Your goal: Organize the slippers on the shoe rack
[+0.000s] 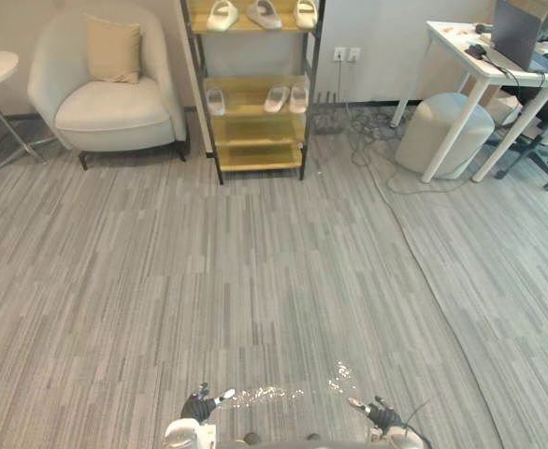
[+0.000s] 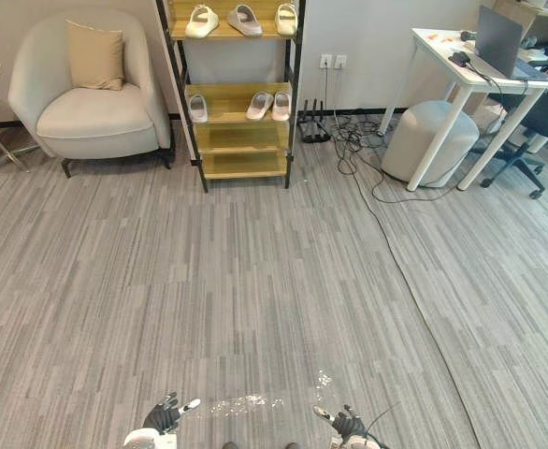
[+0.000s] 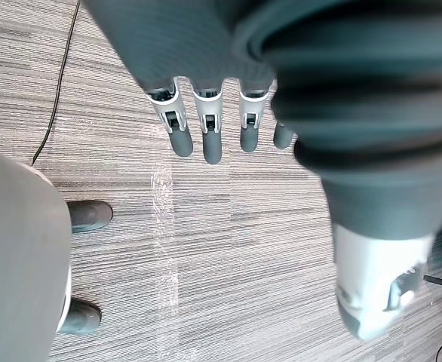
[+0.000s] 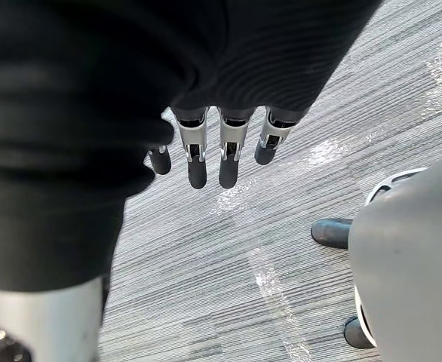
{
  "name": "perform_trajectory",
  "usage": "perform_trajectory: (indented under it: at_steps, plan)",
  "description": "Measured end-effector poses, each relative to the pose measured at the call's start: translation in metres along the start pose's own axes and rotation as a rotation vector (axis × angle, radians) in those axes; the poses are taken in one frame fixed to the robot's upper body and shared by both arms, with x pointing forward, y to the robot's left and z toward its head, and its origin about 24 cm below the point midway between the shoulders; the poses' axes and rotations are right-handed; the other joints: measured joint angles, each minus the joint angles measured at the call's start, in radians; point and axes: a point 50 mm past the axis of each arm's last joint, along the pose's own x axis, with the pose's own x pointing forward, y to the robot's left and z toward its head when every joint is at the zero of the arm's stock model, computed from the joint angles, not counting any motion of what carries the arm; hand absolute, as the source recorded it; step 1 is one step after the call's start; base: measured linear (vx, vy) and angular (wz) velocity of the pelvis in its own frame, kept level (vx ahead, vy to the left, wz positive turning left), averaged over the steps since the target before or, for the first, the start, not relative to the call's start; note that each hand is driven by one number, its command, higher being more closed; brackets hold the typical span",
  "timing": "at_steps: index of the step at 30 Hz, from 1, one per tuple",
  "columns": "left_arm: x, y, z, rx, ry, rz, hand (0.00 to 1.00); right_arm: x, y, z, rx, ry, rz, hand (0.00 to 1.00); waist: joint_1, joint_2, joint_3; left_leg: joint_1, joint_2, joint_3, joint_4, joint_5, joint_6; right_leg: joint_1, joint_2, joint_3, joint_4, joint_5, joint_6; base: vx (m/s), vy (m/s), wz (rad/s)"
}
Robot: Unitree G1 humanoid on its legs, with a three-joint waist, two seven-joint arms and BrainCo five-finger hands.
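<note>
Nearest, the left hand [image 3: 208, 128] and right hand [image 4: 228, 154] hang open and empty, well apart from the pale foam slippers [image 1: 276, 97] on the far black-framed, yellow-wood shoe rack [image 1: 255, 155], so walking close before reaching seems wisest

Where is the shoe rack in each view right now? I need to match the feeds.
Left eye view: shoe rack at top centre, slippers on its upper shelves.
Right eye view: shoe rack at top, left of centre.
Left wrist view: left hand, fingers straight, over grey floor.
Right wrist view: right hand, likewise, over grey floor.
Shared landmark, both eye views: white armchair left of the rack.
</note>
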Motion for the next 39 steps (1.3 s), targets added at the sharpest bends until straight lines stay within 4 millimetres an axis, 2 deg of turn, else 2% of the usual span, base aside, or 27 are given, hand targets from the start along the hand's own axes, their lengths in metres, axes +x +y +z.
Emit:
perform_trajectory:
  at_steps: [3, 5, 6, 8, 10, 11, 12, 14, 16, 17, 18, 19, 21, 23, 26, 27, 28, 29, 30, 31, 33, 34, 35, 36, 37, 38, 39]
  plan:
    - [0.000, 0.000, 0.001, -0.002, -0.002, 0.001, 0.00, 0.000, 0.001, 0.001, -0.008, -0.004, 0.005, 0.00, 0.000, -0.001, 0.005, -0.021, 0.006, 0.013, 0.036, -0.037, 0.000, -0.001, 0.003, 0.003, 0.000, -0.009, -0.012, -0.01, -0.029, -0.06]
    - [0.001, 0.001, 0.004, -0.012, -0.010, 0.004, 0.00, 0.000, 0.001, 0.002, -0.025, -0.008, 0.012, 0.00, 0.001, 0.000, 0.008, -0.116, 0.034, 0.025, 0.226, -0.138, -0.006, -0.019, 0.002, 0.000, 0.025, -0.032, -0.023, 0.02, -0.036, -0.12]
    - [0.002, 0.000, 0.005, -0.019, -0.012, 0.003, 0.00, 0.001, -0.002, 0.004, -0.015, -0.012, 0.005, 0.00, 0.002, 0.016, 0.011, -0.174, 0.069, 0.047, 0.363, -0.196, -0.014, -0.028, 0.011, 0.000, 0.046, -0.053, -0.034, 0.05, -0.024, -0.10]
    - [0.003, 0.000, 0.010, -0.020, -0.025, 0.002, 0.00, 0.001, -0.003, 0.004, -0.007, -0.015, 0.001, 0.00, 0.001, 0.020, 0.016, -0.255, 0.107, 0.097, 0.554, -0.207, -0.025, -0.033, 0.009, -0.001, 0.056, -0.074, -0.038, 0.07, -0.011, 0.06]
    - [0.005, -0.003, 0.018, -0.038, -0.047, -0.005, 0.00, 0.001, -0.010, 0.006, -0.018, -0.019, -0.013, 0.00, 0.006, 0.043, 0.034, -0.350, 0.175, 0.138, 0.795, -0.189, -0.050, -0.014, 0.014, 0.002, 0.069, -0.090, -0.040, 0.14, -0.030, -0.04]
    - [0.005, -0.004, 0.020, -0.041, -0.058, -0.007, 0.00, 0.002, -0.010, 0.009, -0.027, -0.025, -0.011, 0.00, 0.014, 0.047, 0.049, -0.409, 0.215, 0.159, 0.949, -0.159, -0.053, 0.017, 0.006, 0.012, 0.070, -0.106, -0.045, 0.18, -0.005, -0.17]
    - [0.005, -0.004, 0.021, -0.042, -0.060, -0.006, 0.00, 0.002, -0.009, 0.009, -0.027, -0.024, -0.009, 0.00, 0.015, 0.051, 0.050, -0.425, 0.226, 0.160, 0.980, -0.180, -0.042, 0.028, 0.002, 0.018, 0.073, -0.111, -0.046, 0.24, 0.015, -0.20]
    - [0.006, -0.004, 0.027, -0.051, -0.079, -0.003, 0.00, 0.003, -0.007, 0.012, -0.016, -0.030, -0.003, 0.00, 0.019, 0.050, 0.057, -0.493, 0.237, 0.161, 0.916, -0.231, -0.038, 0.038, -0.037, 0.035, 0.084, -0.133, -0.032, 0.23, 0.059, -0.27]
    - [0.007, -0.002, 0.031, -0.068, -0.097, 0.005, 0.00, 0.003, -0.005, 0.015, -0.012, -0.036, 0.002, 0.00, 0.025, 0.039, 0.063, -0.523, 0.214, 0.171, 0.771, -0.220, -0.038, 0.043, -0.075, 0.039, 0.088, -0.149, -0.006, 0.24, 0.127, -0.16]
    - [0.007, -0.002, 0.033, -0.072, -0.108, 0.005, 0.00, 0.004, -0.005, 0.017, -0.012, -0.040, 0.002, 0.00, 0.025, 0.030, 0.070, -0.525, 0.185, 0.173, 0.649, -0.181, -0.037, 0.056, -0.104, 0.038, 0.088, -0.165, 0.019, 0.42, 0.272, -0.08]
    - [0.006, -0.002, 0.032, -0.074, -0.107, 0.003, 0.00, 0.004, -0.006, 0.017, -0.014, -0.041, -0.003, 0.00, 0.027, 0.032, 0.068, -0.511, 0.153, 0.164, 0.453, -0.085, -0.041, 0.071, -0.123, 0.038, 0.087, -0.187, 0.053, 0.38, 0.252, -0.07]
    - [0.006, -0.003, 0.031, -0.079, -0.105, 0.003, 0.00, 0.004, -0.007, 0.018, -0.016, -0.043, -0.007, 0.00, 0.032, 0.027, 0.068, -0.495, 0.141, 0.166, 0.432, 0.007, -0.005, 0.079, -0.133, 0.041, 0.083, -0.199, 0.072, 0.49, 0.296, -0.01]
    - [0.007, 0.004, 0.036, -0.079, -0.118, 0.018, 0.00, 0.005, 0.008, 0.023, -0.003, -0.058, 0.031, 0.00, 0.032, -0.011, 0.065, -0.513, 0.097, 0.176, 0.463, -0.064, 0.047, 0.072, -0.173, 0.031, 0.097, -0.166, 0.046, 0.42, 0.207, 0.11]
    - [0.008, 0.007, 0.038, -0.085, -0.121, 0.026, 0.00, 0.005, 0.012, 0.022, 0.001, -0.056, 0.040, 0.00, 0.033, -0.018, 0.068, -0.502, 0.100, 0.173, 0.533, -0.124, 0.067, 0.065, -0.192, 0.042, 0.185, -0.136, 0.096, 0.47, 0.244, 0.11]
    - [0.007, 0.008, 0.031, -0.064, -0.097, 0.027, 0.00, 0.004, 0.016, 0.020, 0.005, -0.055, 0.053, 0.00, 0.029, -0.025, 0.067, -0.371, 0.097, 0.178, 0.500, -0.198, 0.061, -0.106, -0.253, 0.120, 0.697, -0.087, 0.171, 0.49, 0.251, -0.09]
    - [0.007, 0.011, 0.027, -0.051, -0.081, 0.032, 0.00, 0.004, 0.016, 0.022, 0.005, -0.062, 0.054, 0.00, 0.025, -0.032, 0.066, -0.312, 0.090, 0.176, 0.470, -0.212, 0.058, -0.193, -0.268, 0.132, 0.913, -0.093, 0.163, 0.57, 0.204, 0.04]
    - [0.006, 0.011, 0.023, -0.046, -0.063, 0.035, 0.00, 0.005, 0.013, 0.024, 0.000, -0.070, 0.048, 0.00, 0.018, -0.028, 0.068, -0.228, 0.079, 0.171, 0.404, -0.215, 0.059, -0.280, -0.277, 0.103, 1.086, -0.128, 0.107, 0.48, 0.128, 0.07]
    - [0.006, 0.010, 0.021, -0.042, -0.056, 0.032, 0.00, 0.005, 0.011, 0.025, -0.002, -0.073, 0.044, 0.00, 0.014, -0.027, 0.069, -0.191, 0.077, 0.167, 0.375, -0.214, 0.058, -0.306, -0.277, 0.078, 1.117, -0.144, 0.080, 0.49, 0.098, 0.14]
    - [0.005, 0.009, 0.020, -0.034, -0.050, 0.025, 0.00, 0.005, 0.009, 0.026, -0.006, -0.079, 0.040, 0.00, 0.008, -0.024, 0.071, -0.134, 0.076, 0.161, 0.327, -0.213, 0.057, -0.346, -0.273, 0.028, 1.126, -0.174, 0.044, 0.59, 0.053, 0.23]
    - [0.005, 0.005, 0.019, -0.032, -0.047, 0.015, 0.00, 0.005, 0.005, 0.028, -0.017, -0.089, 0.036, 0.00, -0.001, -0.014, 0.080, -0.058, 0.084, 0.151, 0.278, -0.211, 0.053, -0.391, -0.256, -0.049, 1.049, -0.227, -0.002, 0.49, 0.034, 0.24]
    - [0.006, 0.001, 0.021, -0.037, -0.052, 0.007, 0.00, 0.005, 0.004, 0.035, -0.016, -0.118, 0.034, 0.00, -0.019, -0.006, 0.085, -0.014, 0.102, 0.142, 0.254, -0.211, 0.053, -0.459, -0.213, -0.089, 0.869, -0.250, -0.018, 0.47, -0.069, 0.32]
    - [0.007, 0.000, 0.025, -0.038, -0.060, 0.003, 0.00, 0.005, 0.004, 0.039, -0.013, -0.136, 0.036, 0.00, -0.028, -0.001, 0.091, 0.003, 0.113, 0.138, 0.245, -0.211, 0.053, -0.493, -0.187, -0.085, 0.745, -0.232, -0.022, 0.66, -0.194, 0.63]
    - [0.008, -0.002, 0.029, -0.035, -0.071, -0.003, 0.00, 0.005, 0.005, 0.045, -0.004, -0.163, 0.039, 0.00, -0.039, 0.000, 0.105, 0.050, 0.127, 0.122, 0.213, -0.212, 0.046, -0.506, -0.130, -0.059, 0.418, -0.088, -0.003, 0.38, -0.138, 0.59]
    - [0.008, -0.002, 0.029, -0.031, -0.074, -0.003, 0.00, 0.005, 0.006, 0.045, -0.003, -0.160, 0.041, 0.00, -0.040, -0.006, 0.107, 0.064, 0.125, 0.120, 0.205, -0.214, 0.036, -0.505, -0.125, -0.047, 0.344, -0.048, 0.002, 0.48, -0.213, 0.60]
    - [0.008, 0.000, 0.029, -0.027, -0.073, 0.001, 0.00, 0.005, 0.007, 0.042, -0.001, -0.152, 0.042, 0.00, -0.039, -0.025, 0.109, 0.098, 0.114, 0.116, 0.193, -0.220, -0.012, -0.504, -0.125, -0.014, 0.269, 0.019, 0.002, 0.43, -0.223, 0.45]
    - [0.007, -0.003, 0.024, -0.035, -0.056, -0.001, 0.00, 0.005, 0.004, 0.044, 0.000, -0.157, 0.036, 0.00, -0.044, -0.015, 0.113, 0.158, 0.143, 0.093, 0.189, -0.255, -0.073, -0.509, -0.103, 0.030, 0.336, 0.152, -0.086, 0.55, -0.283, 0.28]
    - [0.007, -0.006, 0.022, -0.045, -0.047, -0.007, 0.00, 0.006, 0.004, 0.048, -0.007, -0.168, 0.038, 0.00, -0.038, 0.010, 0.106, 0.160, 0.168, 0.093, 0.195, -0.255, -0.074, -0.524, -0.086, 0.021, 0.382, 0.102, -0.070, 0.72, -0.372, 0.18]
